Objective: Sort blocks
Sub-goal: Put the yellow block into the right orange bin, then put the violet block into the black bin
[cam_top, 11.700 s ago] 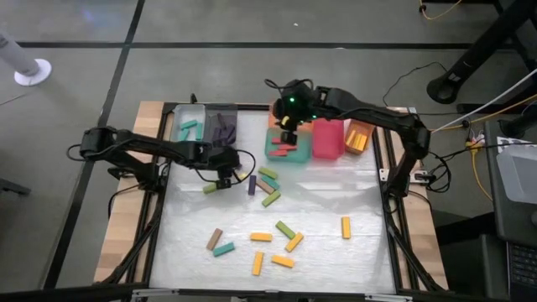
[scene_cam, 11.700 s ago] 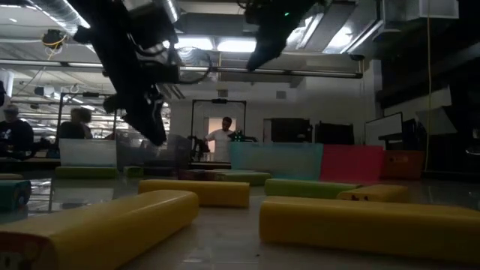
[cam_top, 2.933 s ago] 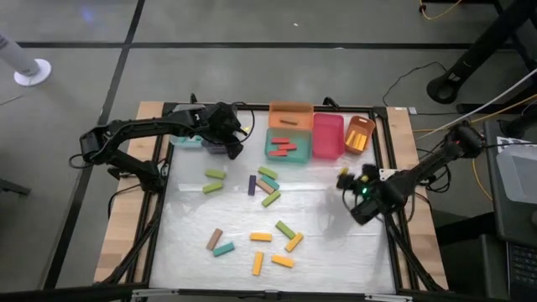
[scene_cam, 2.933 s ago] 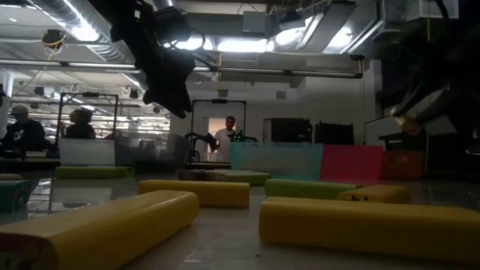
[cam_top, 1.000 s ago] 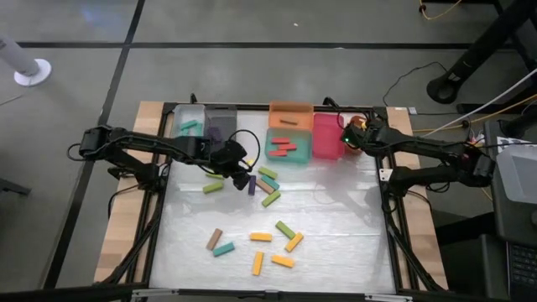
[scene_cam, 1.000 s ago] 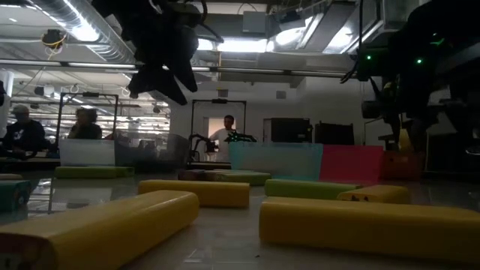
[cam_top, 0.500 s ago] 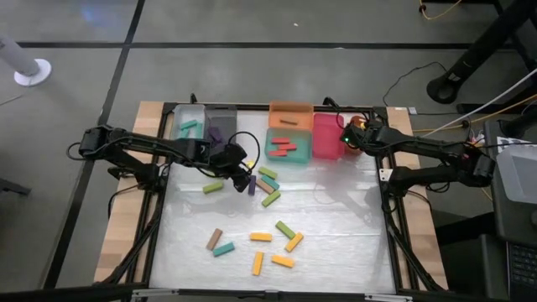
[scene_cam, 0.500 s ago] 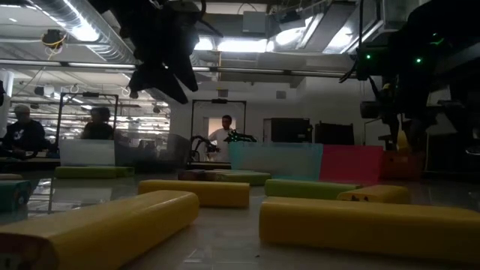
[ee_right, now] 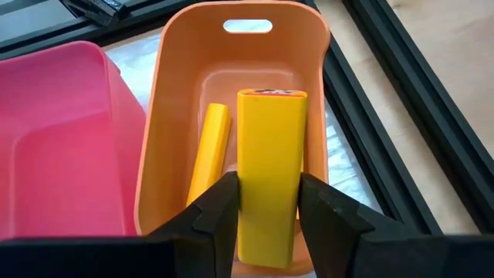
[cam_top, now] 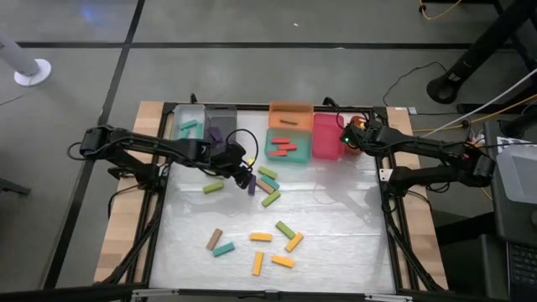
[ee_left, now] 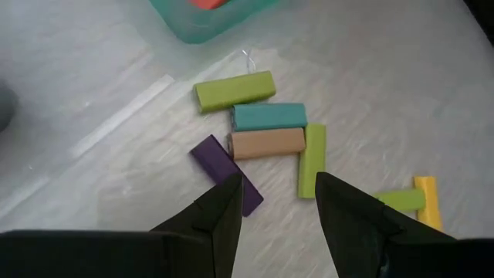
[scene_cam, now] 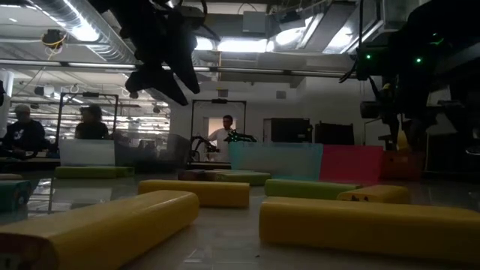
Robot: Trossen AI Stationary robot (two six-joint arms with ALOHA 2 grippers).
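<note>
Yellow block (ee_right: 268,174) gripped, long axis toward orange bin (ee_right: 161,139).

Blocks seen from table height, both arms hanging above

Two long yellow blocks (scene_cam: 105,225) (scene_cam: 367,225) lie nearest, a third yellow block (scene_cam: 193,192) behind them, then an olive green block (scene_cam: 304,187) and another green one (scene_cam: 86,172) far left. A teal bin (scene_cam: 274,160) and a pink bin (scene_cam: 352,163) stand at the back. The left gripper (scene_cam: 161,79) hangs upper left, the right gripper (scene_cam: 397,112) at right. People stand in the room beyond.
</note>
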